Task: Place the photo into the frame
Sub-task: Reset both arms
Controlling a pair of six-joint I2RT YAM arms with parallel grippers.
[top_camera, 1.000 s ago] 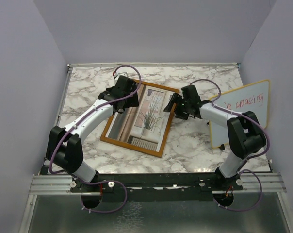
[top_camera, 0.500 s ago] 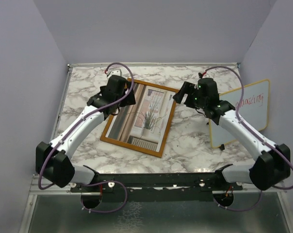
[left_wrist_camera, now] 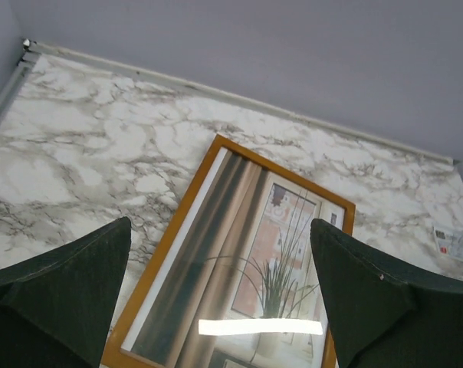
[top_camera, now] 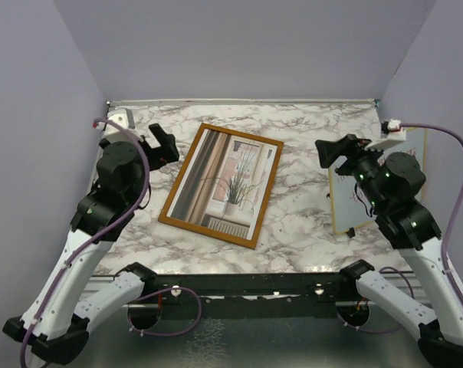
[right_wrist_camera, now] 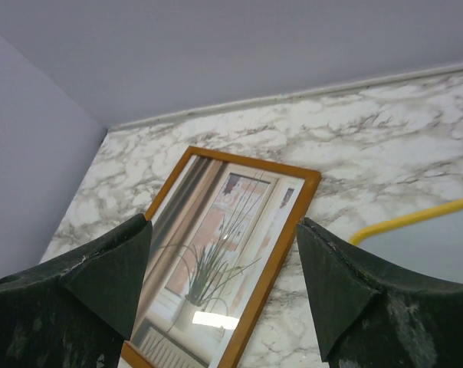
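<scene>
Item, the frame (top_camera: 208, 234): orange-brown wooden rim, lying flat and slightly askew near the middle of the marble worktop (top_camera: 308, 222). Item, the photo (top_camera: 224, 184): curtains, a window and a grassy potted plant. I see it inside the rim on all four sides, its white border running parallel to the wood, with a strip of glare across it in both wrist views. Step in hand, by my judgement: the insertion looks complete and the task is at or close to its end. I cannot tell from here whether the print is seated flush at every corner. Next move, if any: check the corners, press down lightly where one stands proud, otherwise park both arms. Item, left arm (top_camera: 113, 192): elbow bent, wrist high above the worktop's far left part, pointing across and down at the frame. The left jaws are spread wide, hold nothing, and are well apart from the rim. Item, right arm (top_camera: 400, 207): mirrored on the right, wrist high. The right jaws are spread likewise, empty, and aimed at the frame. Item, a yellow-rimmed whiteboard (right_wrist_camera: 435, 249): under the right arm, apart from the frame, not part of the job.
</scene>
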